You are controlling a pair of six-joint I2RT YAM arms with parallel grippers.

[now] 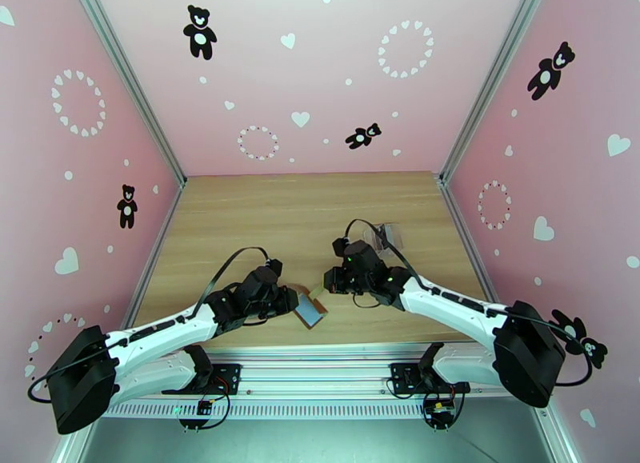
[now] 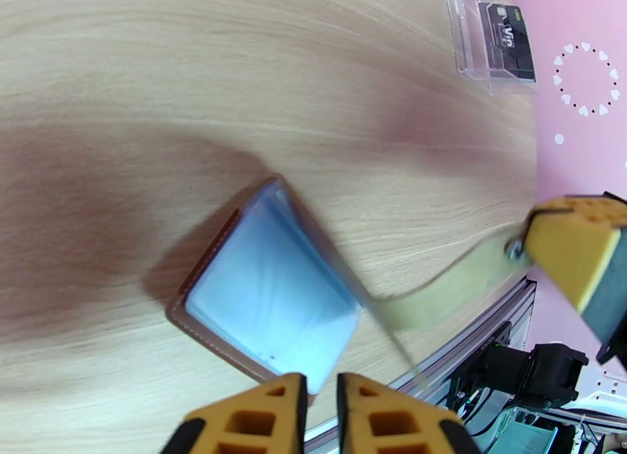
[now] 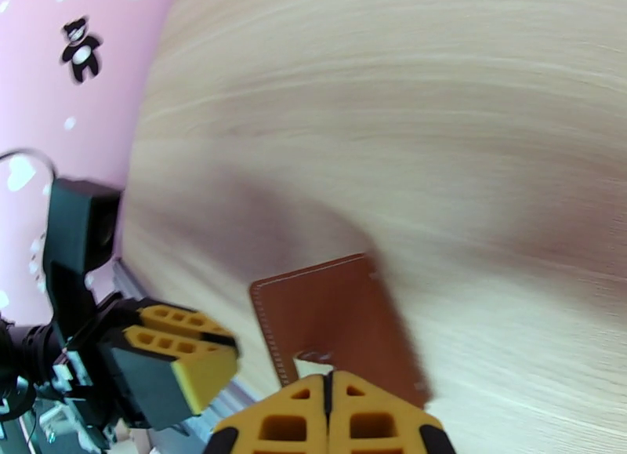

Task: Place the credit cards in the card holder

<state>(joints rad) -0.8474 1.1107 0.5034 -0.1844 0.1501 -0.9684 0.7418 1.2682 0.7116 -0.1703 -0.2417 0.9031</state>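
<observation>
The card holder (image 2: 266,291) lay open near the front edge of the table (image 2: 235,71), between the two arms and tilted rather than flat. Its greyish-blue see-through pocket panel faced upward, with the brown leather rim showing along the lower left side.

Left gripper (image 2: 321,393): the yellow fingers stood nearly together, leaving only a narrow gap. The near corner of the card holder sat in that gap, so the gripper was recorded as clamped on that corner.

Right gripper (image 3: 327,393): the fingers were fully together, with no gap between the pads, and were pinched on the end of the pale strap of the card holder's brown leather flap. The flap was lifted clear of the wood. From the right wrist view its stitched outer face ran up and away from the fingertips, and a small pale notch showed just above them. From the left wrist view the flap appeared edge-on, as a thin line rising from the pocket panel.

One credit card (image 2: 508,32) — black face, pale print — stood inside the clear box (image 2: 469,36) at the far right of the table, well apart from the card holder. Whether further cards sat behind it could not be determined.

No card was visible in the pocket panel.
</observation>
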